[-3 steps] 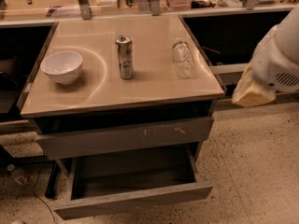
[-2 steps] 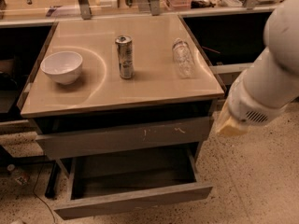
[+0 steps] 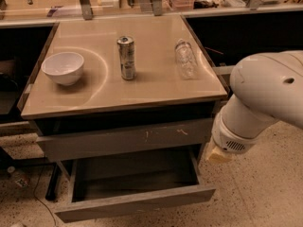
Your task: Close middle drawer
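The middle drawer (image 3: 135,200) is pulled far out at the bottom of the grey cabinet. It is wide and shallow, with a plain grey front and a dark bare interior (image 3: 135,171). Above it, the taller grey drawer front with white scuff marks (image 3: 125,138) stands slightly out. My white arm (image 3: 265,98) reaches in from the right. Its beige gripper end (image 3: 215,152) hangs beside the open drawer's right rear corner, just right of the cabinet and above the drawer's side wall.
On the tan cabinet top (image 3: 156,86) stand a white bowl (image 3: 63,67) at the left, an upright can (image 3: 126,57) in the middle and a clear plastic bottle (image 3: 185,58) lying at the right. Speckled floor (image 3: 255,193) lies in front and to the right. Dark shelving flanks the cabinet.
My arm has swung down and to the left, from beside the cabinet top's right edge to the open drawer's right rear corner. The drawers and tabletop objects have not moved.
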You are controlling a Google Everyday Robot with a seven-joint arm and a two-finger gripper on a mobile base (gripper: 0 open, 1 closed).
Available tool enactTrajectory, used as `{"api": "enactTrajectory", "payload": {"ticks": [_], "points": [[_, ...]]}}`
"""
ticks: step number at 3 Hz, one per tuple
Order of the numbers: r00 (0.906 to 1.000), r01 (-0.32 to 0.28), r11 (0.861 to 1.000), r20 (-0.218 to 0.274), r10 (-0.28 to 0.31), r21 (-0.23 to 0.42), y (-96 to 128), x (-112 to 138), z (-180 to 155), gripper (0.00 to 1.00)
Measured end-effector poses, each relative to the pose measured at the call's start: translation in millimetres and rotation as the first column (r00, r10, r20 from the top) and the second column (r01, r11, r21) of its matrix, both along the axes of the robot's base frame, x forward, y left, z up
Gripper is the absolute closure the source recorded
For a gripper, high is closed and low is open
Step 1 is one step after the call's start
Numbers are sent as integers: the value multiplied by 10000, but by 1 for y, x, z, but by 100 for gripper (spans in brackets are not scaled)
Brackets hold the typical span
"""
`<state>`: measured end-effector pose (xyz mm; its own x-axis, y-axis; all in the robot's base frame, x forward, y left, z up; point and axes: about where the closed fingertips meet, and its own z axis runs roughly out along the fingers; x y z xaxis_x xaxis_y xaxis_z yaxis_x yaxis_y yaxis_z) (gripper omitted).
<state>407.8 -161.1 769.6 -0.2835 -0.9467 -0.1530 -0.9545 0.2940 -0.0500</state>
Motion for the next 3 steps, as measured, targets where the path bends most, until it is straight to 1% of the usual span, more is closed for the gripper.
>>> {"api": "enactTrajectory", "payload": {"ticks": [1, 2, 3], "points": [[10000, -4, 10000, 27, 4, 2, 0, 0, 1, 100], [9940, 712, 9969, -858, -681, 338, 5, -25, -37, 100], [9586, 1715, 9836, -2395, -1537, 555, 13, -60, -114, 100]]}}
